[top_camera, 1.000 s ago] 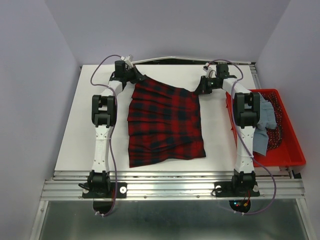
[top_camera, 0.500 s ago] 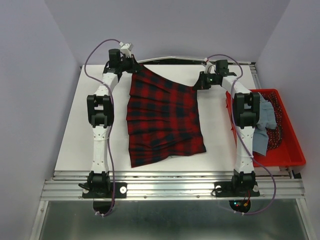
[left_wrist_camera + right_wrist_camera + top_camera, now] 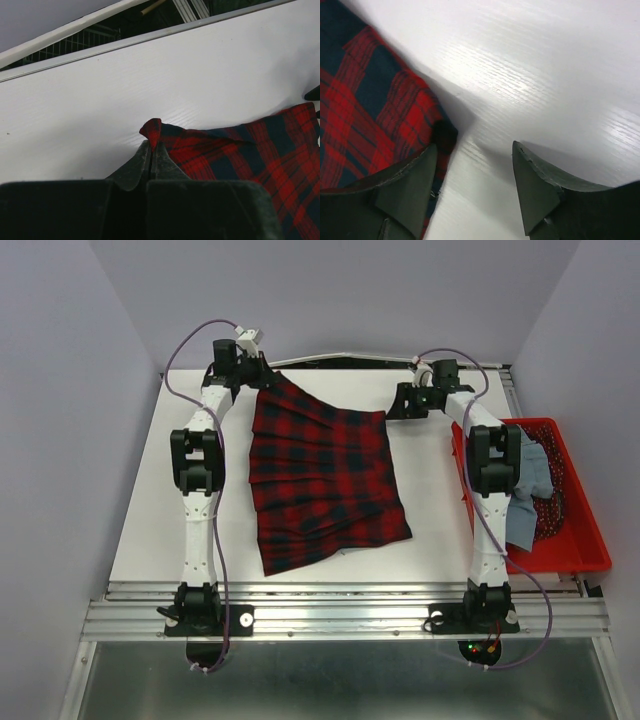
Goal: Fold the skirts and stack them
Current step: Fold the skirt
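Pinching plaid skirt (image 3: 240,150) corner w/ left end effector (image 3: 151,149) pressed together, right end effector (image 3: 473,148) spread wide, beside opp. corner

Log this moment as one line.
left fingers: shut on plaid skirt corner | right fingers: open at other corner | denim skirt: in basket

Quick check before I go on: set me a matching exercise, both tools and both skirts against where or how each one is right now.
Column one:
1. left tool
2. right tool
3. plaid skirt
4. blue-grey skirt

Column two:
A. lying in the red basket
B. open, holding nothing
C. spread on the table
D. shut on a corner of cloth

Pairs: 1-D, 2-B, 3-C, 4-A
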Controlling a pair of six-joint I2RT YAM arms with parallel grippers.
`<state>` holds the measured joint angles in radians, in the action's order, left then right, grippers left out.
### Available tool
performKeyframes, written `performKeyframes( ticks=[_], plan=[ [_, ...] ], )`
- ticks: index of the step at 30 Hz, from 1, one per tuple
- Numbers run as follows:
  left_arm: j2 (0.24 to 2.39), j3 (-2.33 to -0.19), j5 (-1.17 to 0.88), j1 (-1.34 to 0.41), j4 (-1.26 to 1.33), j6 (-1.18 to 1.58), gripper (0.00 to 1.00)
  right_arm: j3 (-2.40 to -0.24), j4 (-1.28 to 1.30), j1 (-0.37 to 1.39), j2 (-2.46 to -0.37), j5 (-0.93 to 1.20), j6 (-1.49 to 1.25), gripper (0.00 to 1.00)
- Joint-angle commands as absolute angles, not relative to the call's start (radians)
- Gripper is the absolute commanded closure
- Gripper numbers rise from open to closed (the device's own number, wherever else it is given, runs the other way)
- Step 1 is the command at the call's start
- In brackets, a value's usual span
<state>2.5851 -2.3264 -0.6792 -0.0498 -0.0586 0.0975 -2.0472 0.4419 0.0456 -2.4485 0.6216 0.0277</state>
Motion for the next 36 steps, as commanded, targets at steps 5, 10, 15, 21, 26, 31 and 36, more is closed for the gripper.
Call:
performKeyframes(
  ticks=[5, 10, 15, 21, 26, 31, 36],
  plan=[
    [2.568, -2.326, -0.686, -0.04, -0.035, 0.069, 1.0, -2.103, 0.31, 0.04, -2.488, 0.649, -0.081, 0.27],
    [2.568, -2.326, -0.686, -0.04, -0.038, 0.064, 1.0, -2.111, 0.268, 0.04, -2.539, 0.814, -0.118, 0.26],
    [2.572, -2.333, -0.681, -0.04, -0.041, 0.068, 1.0, -2.109, 0.236, 0.04, -2.554, 0.911, -0.156, 0.27],
    [2.572, -2.333, -0.673, -0.04, -0.044, 0.071, 1.0, -2.074, 0.233, 0.029, -2.528, 0.729, -0.133, 0.4],
    [2.569, -2.33, -0.672, -0.04, -0.049, 0.069, 1.0, -2.027, 0.248, -0.003, -2.508, 0.612, -0.126, 0.5],
    [2.571, -2.332, -0.667, -0.04, -0.051, 0.071, 1.0, -1.999, 0.239, -0.035, -2.485, 0.75, -0.178, 0.45],
    [2.572, -2.333, -0.667, -0.041, -0.052, 0.072, 1.0, -1.982, 0.109, -0.035, -2.48, 0.914, -0.34, 0.24]
  ],
)
